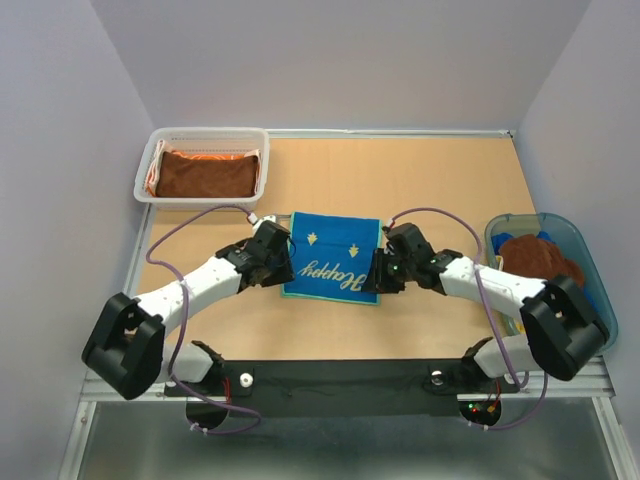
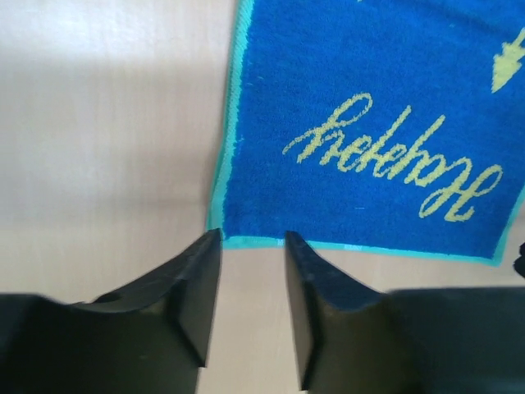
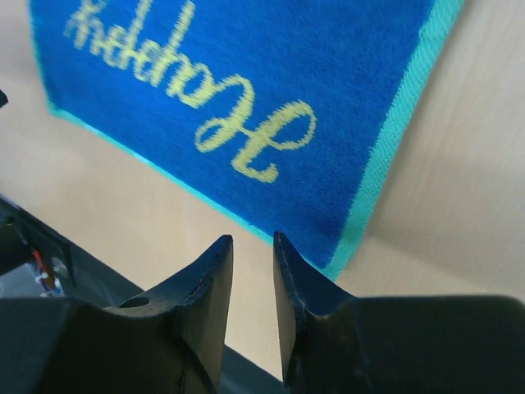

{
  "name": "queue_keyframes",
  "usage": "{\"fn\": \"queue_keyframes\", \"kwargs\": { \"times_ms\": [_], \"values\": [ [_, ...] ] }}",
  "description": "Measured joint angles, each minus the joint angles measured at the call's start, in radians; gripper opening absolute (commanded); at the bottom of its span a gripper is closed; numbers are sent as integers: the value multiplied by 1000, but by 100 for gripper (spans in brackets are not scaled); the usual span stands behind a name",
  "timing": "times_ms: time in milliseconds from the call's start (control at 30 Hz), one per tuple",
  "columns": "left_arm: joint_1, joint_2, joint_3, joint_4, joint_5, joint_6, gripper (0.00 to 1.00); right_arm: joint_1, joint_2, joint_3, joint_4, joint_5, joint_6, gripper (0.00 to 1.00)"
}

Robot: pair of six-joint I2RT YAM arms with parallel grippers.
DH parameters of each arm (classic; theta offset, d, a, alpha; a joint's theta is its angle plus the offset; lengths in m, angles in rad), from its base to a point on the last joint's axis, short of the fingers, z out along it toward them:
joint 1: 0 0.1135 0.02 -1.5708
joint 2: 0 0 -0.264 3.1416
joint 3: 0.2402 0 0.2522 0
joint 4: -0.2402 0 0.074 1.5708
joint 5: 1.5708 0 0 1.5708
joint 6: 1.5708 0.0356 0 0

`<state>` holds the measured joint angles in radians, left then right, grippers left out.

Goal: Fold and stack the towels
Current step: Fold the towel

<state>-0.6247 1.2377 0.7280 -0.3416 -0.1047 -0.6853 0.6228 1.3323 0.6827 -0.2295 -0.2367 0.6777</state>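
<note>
Pale wooden tabletop (image 1: 450,180) between white walls, seen from above: a blue towel (image 1: 332,256) with yellow lettering lies flat at its middle. Far left of that towel, a white mesh basket (image 1: 205,133) holds a brown towel (image 1: 208,175) over an orange patterned one (image 1: 158,168). Right of it, a translucent tub (image 1: 560,222) holds another brown cloth (image 1: 535,258). The left gripper (image 1: 283,262) sits at the blue towel's left edge, the right gripper (image 1: 380,270) at its right edge.

Left wrist view: the left gripper (image 2: 253,242) is parted and grasps nothing, its tips just short of the blue towel's (image 2: 369,123) near left corner.

Right wrist view: the right gripper (image 3: 253,242) shows a narrow gap with nothing in it, by the blue towel's (image 3: 246,82) near right corner.
</note>
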Motion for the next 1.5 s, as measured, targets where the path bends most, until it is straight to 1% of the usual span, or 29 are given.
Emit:
{"fn": "queue_keyframes", "kwargs": {
  "times_ms": [167,300,467,600,700,833,900,933,1000,1033,1067,1133,1200,1267,1300,1367,1500],
  "values": [
    [-5,103,-26,83,58,-9,43,7,89,-12,6,19,-6,32],
    [-10,121,-100,155,124,-37,42,5,98,-43,30,27,-4,33],
    [-23,70,-183,263,206,-80,41,5,63,-82,45,32,6,37],
    [-55,4,-249,285,257,-125,41,5,21,-108,18,35,12,38],
    [-95,-58,-290,267,284,-154,43,5,-49,-138,-41,59,11,39],
    [-113,-161,-316,201,286,-187,49,5,-105,-144,-130,98,7,41],
    [-113,-198,-316,178,276,-193,50,5,-114,-140,-159,112,6,44],
    [-113,-216,-314,161,267,-197,50,5,-118,-135,-176,122,6,54],
    [-113,-241,-299,135,251,-201,51,5,-138,-120,-190,142,7,62],
    [-113,-249,-288,131,237,-203,51,5,-153,-108,-188,153,7,70],
    [-112,-255,-271,129,222,-204,52,5,-169,-90,-180,162,6,73],
    [-105,-252,-224,153,182,-203,52,5,-185,-40,-108,182,8,80],
    [-92,-229,-177,198,155,-202,52,5,-160,18,-17,200,6,85],
    [-67,-171,-118,286,130,-197,52,5,-99,77,98,220,-1,86],
    [-56,-134,-90,337,116,-195,52,5,-79,89,127,227,-3,87],
    [-24,-51,-42,445,92,-188,52,5,17,144,235,241,-12,88],
    [24,60,-12,593,81,-183,51,-9,165,184,403,241,-19,89]
  ]
}}
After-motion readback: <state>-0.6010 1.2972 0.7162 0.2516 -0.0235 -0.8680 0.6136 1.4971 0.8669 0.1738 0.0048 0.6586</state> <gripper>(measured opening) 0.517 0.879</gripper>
